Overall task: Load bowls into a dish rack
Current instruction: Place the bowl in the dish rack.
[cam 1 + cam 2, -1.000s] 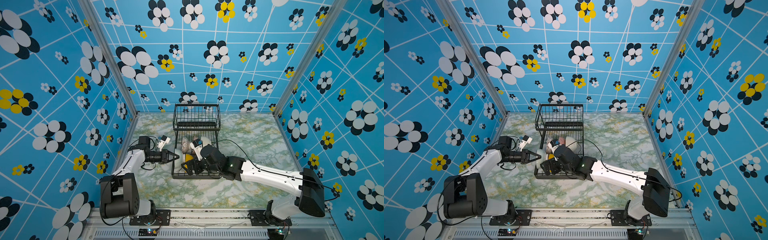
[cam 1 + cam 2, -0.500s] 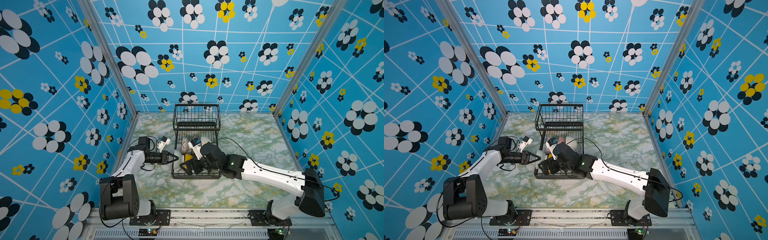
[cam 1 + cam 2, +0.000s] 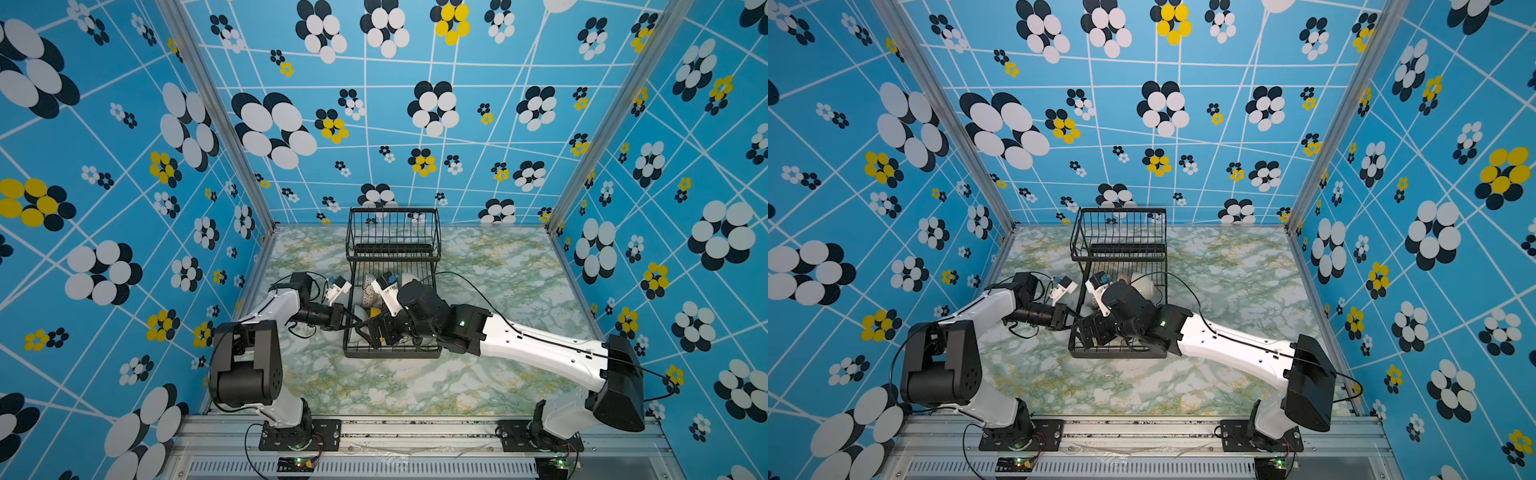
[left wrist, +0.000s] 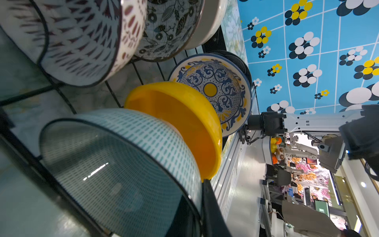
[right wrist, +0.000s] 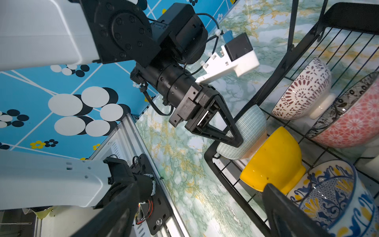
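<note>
You have one black wire dish rack (image 3: 392,355) mid-table (image 3: 478,382), its long axis running 12 to 6 o'clock. Six bowls stand on edge at its 6 o'clock end. In front are a teal-dashed bowl (image 4: 114,164), a yellow bowl (image 4: 184,123) and a blue-and-yellow bowl (image 4: 217,82), mouths toward 9 o'clock; behind, toward 12, are a maroon-patterned bowl (image 4: 82,41), a black-and-white leafy bowl (image 4: 168,26) and a cream bowl (image 4: 209,20). Your left claw (image 5: 238,140) is pinched closed, its tip touching the teal-dashed bowl from 9 o'clock, and your right claw (image 5: 201,183) is spread wide at the rack's 6 o'clock edge.
</note>
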Motion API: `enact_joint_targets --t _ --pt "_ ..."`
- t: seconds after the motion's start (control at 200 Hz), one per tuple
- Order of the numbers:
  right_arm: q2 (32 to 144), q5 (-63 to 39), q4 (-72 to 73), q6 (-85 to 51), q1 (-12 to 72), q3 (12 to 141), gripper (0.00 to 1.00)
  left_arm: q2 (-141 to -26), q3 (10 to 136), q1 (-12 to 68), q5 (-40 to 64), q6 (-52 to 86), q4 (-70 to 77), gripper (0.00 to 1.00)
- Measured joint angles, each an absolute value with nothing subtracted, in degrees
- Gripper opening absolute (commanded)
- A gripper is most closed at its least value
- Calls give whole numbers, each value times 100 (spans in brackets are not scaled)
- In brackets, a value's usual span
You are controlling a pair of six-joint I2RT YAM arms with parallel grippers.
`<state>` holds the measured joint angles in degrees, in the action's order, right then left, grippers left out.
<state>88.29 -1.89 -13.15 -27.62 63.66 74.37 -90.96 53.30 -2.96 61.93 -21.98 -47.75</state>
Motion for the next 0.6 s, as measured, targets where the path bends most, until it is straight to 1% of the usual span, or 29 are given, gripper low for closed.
enact_joint_targets --t 0.27,0.34,0.51,0.6 --pt "8829 -187 -1374 -2764 6366 7437 97 -9019 5332 -296 6075 -2233 -4823 0" --pt "8829 -189 -1411 -2764 6366 7443 97 -9019 5332 -296 6060 -2233 -4827 6" --pt "8829 -187 -1490 -2762 6366 7485 97 -9006 5332 -296 6016 -2211 -4827 7" --pt "8829 -183 -1533 -2759 6366 7496 97 -8982 5332 -283 5964 -2200 -4827 10"
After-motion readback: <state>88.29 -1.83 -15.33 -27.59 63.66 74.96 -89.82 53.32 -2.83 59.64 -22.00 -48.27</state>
